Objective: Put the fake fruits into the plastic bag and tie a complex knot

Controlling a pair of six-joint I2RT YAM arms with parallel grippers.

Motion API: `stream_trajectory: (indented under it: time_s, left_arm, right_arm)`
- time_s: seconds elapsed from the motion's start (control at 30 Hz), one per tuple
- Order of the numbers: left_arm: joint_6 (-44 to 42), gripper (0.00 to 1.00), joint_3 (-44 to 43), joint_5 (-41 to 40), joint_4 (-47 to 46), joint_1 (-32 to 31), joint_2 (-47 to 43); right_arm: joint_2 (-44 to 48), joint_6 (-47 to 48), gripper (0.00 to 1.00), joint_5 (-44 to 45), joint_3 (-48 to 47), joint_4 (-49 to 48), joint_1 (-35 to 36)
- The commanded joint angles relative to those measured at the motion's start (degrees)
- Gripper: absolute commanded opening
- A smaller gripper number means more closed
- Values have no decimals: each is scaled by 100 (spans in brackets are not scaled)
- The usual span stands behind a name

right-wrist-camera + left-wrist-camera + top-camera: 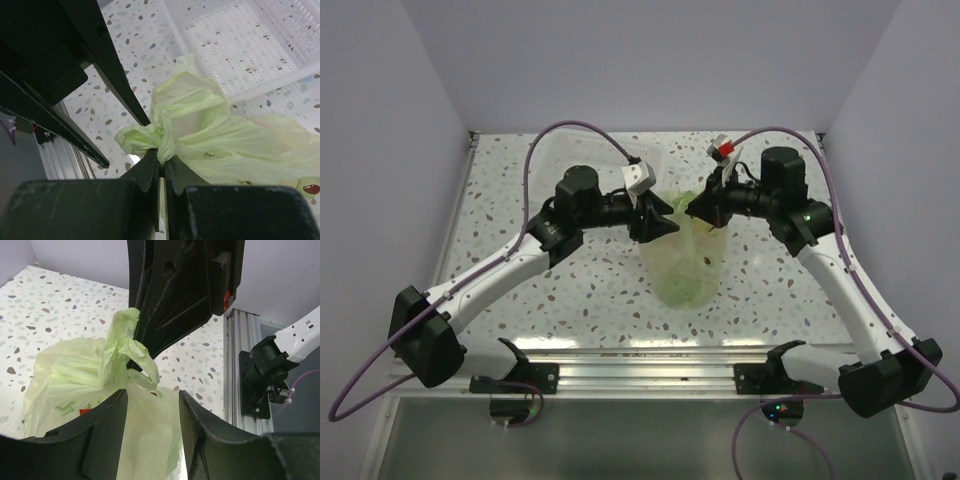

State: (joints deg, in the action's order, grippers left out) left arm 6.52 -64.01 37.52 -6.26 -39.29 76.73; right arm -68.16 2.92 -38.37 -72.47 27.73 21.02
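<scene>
The pale green plastic bag (pixel 682 262) stands in the middle of the table, its top bunched into a twisted knot (pixel 165 131). My right gripper (pixel 163 159) is shut on the twisted neck just under that knot (pixel 127 337). My left gripper (pixel 152 407) is open, its jaws apart with bag film (pixel 75 370) beyond the fingertips. From above, the left gripper (pixel 663 224) and the right gripper (pixel 700 208) meet at the bag's top. The fake fruits are mostly hidden inside; small red patches (pixel 85 411) (pixel 311 189) show through the film.
A clear-white plastic basket (pixel 250 45) lies on the speckled table (pixel 520 200) behind the bag. The aluminium rail (pixel 640 372) with both arm bases runs along the near edge. Purple cables loop over each arm.
</scene>
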Motion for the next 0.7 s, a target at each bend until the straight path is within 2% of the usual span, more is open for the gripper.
stream_trajectory:
  time_s: [0.0, 0.23, 0.3, 0.33, 0.47, 0.57, 0.67]
  left_arm:
    - [-38, 50, -288, 1, -401, -149, 158]
    - [270, 47, -411, 27, -639, -184, 308]
    - [341, 40, -446, -51, -657, -184, 343]
    - [306, 28, -446, -104, -640, -184, 351]
    - [218, 2, -411, -201, -543, -184, 369]
    - [183, 0, -349, -227, -490, -184, 360]
    - [139, 0, -288, -262, -481, -184, 360]
  right_arm:
    - [145, -28, 0, 66, 110, -162, 52]
    - [180, 165, 0, 84, 215, -83, 78]
    - [189, 218, 0, 32, 250, -101, 78]
    - [198, 261, 0, 14, 251, -101, 78]
    - [215, 498, 0, -91, 259, -13, 87]
    - [198, 894, 6, -118, 84, 373, 78]
    - [154, 1358, 16, -39, -48, 803, 78]
